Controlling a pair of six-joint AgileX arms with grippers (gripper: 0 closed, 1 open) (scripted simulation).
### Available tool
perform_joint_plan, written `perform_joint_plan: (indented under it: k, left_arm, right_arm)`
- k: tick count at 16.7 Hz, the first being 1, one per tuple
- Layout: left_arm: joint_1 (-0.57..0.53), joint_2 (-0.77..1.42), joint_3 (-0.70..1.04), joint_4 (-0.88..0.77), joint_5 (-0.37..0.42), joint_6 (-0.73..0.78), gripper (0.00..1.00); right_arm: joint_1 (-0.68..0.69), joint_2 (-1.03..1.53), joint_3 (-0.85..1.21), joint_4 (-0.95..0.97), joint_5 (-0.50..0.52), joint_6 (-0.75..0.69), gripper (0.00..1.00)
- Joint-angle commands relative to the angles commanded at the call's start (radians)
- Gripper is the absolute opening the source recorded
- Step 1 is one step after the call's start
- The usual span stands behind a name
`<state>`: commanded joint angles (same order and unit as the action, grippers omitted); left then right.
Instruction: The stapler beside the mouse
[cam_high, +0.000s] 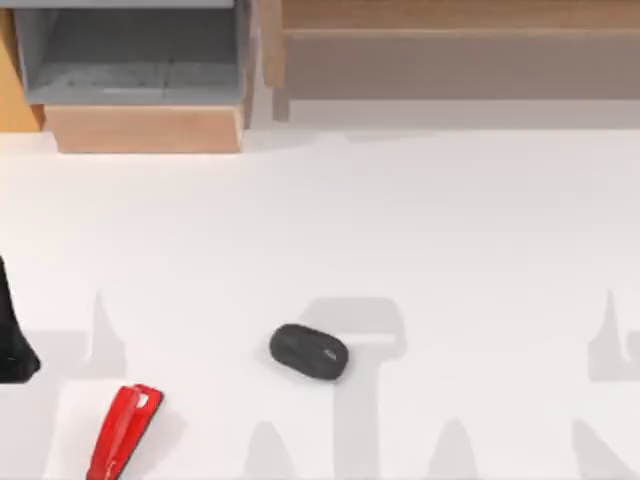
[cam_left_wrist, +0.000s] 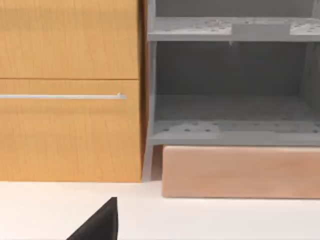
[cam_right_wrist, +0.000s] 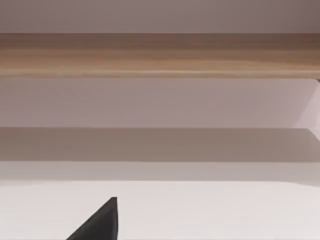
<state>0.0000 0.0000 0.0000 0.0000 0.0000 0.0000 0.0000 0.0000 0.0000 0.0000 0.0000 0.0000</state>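
A white table seen from above. A black mouse lies near the centre front. A red stapler lies at about 8 o'clock from the mouse, well apart from it, near the front left edge, angled with one end toward 1 o'clock. The left arm is parked at the left edge. Whether either claw is released or clenched cannot be told. A grey shelf stands at the back left.
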Motion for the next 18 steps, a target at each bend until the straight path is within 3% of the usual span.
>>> perform_joint_plan:
  k: [7, 18]
  left_arm:
    - [-0.058, 0.162, 0.106, -0.126, -0.001, -0.009, 1.0]
    - [-0.333, 1.085, 0.616, -0.717, -0.009, -0.069, 1.0]
  right_arm:
    - [0.0, 0.0, 0.0, 0.0, 0.0, 0.0, 1.0]
    - [0.0, 0.0, 0.0, 0.0, 0.0, 0.0, 1.0]
